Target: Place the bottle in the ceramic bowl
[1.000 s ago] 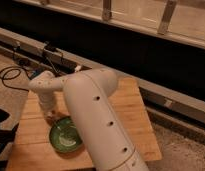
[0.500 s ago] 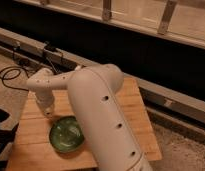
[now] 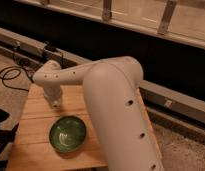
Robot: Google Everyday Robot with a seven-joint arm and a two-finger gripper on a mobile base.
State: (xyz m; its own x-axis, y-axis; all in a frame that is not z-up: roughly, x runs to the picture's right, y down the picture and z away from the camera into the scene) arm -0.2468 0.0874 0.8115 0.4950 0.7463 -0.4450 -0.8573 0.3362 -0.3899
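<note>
**Camera view.** The 1 arm [image 3: 113, 95] is reaching down over the wooden table [image 3: 38, 120]. Its gripper [image 3: 55, 103] is held well above the boards at 11 o'clock from the bowl [image 3: 67, 134], near it but not above it. The jaws are pressed together, but the wrist is covering them, so it cannot be told whether they are pinching the bottle. The bottle is not showing apart from the white wrist. None is lying on the bare boards or in the bowl, so it is judged to be hidden at the gripper.

**Step in hand, as judged:** the carry to the bowl, with the placing not yet done.

**Next move:** this is calling for a short carry toward 5 o'clock to the bowl's middle. A low release follows, sparing the ceramic rim.
</note>
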